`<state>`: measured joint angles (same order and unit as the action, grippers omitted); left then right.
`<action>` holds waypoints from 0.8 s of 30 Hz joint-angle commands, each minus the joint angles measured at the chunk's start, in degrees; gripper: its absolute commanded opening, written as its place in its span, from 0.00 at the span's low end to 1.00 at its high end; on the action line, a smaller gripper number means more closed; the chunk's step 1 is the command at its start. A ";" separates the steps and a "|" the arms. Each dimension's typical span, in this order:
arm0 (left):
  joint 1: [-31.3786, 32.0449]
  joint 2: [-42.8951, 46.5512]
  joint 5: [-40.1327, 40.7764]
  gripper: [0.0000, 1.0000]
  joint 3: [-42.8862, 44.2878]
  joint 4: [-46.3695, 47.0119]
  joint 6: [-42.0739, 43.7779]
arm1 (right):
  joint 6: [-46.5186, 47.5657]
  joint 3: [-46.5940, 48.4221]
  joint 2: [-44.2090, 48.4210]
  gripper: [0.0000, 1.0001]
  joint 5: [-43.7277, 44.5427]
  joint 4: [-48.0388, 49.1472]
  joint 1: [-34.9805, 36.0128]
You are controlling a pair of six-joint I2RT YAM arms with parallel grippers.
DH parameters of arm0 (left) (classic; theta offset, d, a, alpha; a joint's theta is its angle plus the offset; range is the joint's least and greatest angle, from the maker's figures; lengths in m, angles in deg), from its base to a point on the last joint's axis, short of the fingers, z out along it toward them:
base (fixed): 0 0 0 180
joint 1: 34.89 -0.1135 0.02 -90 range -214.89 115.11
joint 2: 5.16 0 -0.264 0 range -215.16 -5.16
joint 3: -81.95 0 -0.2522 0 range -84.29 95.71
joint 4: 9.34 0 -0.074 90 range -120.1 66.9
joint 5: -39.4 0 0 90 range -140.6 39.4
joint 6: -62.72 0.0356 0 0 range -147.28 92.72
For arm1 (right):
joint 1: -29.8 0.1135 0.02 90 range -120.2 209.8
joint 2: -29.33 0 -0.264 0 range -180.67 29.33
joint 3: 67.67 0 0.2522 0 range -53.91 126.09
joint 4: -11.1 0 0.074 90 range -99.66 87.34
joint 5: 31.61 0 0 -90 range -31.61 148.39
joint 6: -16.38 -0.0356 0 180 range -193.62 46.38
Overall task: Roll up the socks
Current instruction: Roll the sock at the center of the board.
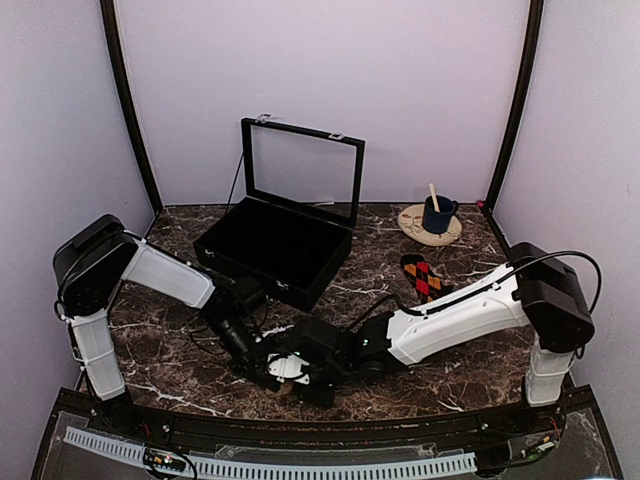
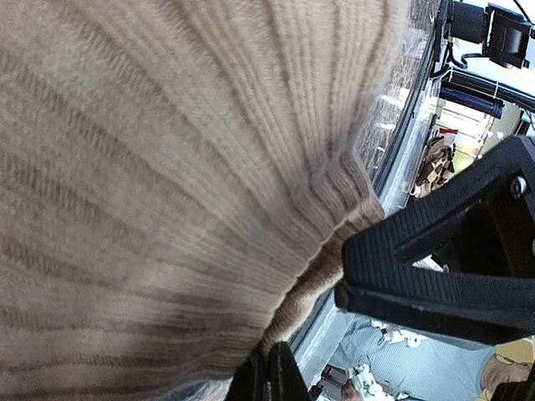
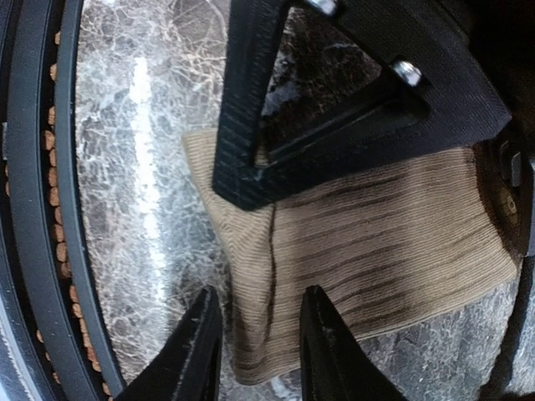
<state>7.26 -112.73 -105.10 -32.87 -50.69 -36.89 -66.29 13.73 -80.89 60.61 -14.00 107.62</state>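
One sock lies tan side up on the marble near the table's front edge, a pale patch between the two grippers in the top view [image 1: 290,368]. It fills the left wrist view [image 2: 167,167]. My left gripper [image 2: 269,378] is shut on its ribbed edge; in the top view this gripper [image 1: 268,372] is just left of the sock. My right gripper [image 3: 263,334] is open, its fingertips [image 3: 209,330] straddling the sock's [image 3: 376,242] near corner from above; in the top view it [image 1: 308,378] meets the left one. The second sock [image 1: 424,277], black with red-orange diamonds, lies flat at the right.
An open black box [image 1: 275,245] stands behind the left arm with its lid raised. A round plate [image 1: 415,225] with a blue cup [image 1: 437,214] is at the back right. The table's front rail [image 3: 50,209] runs close beside the sock.
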 commanded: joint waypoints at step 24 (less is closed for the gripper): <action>-0.93 0.46 8.37 0.03 1.34 -2.45 -1.21 | -3.66 0.23 -5.72 0.00 -14.66 -3.07 -4.03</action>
<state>6.97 -113.08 -103.39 -31.82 -52.61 -36.98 -68.06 13.93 -83.33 50.33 -13.38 103.99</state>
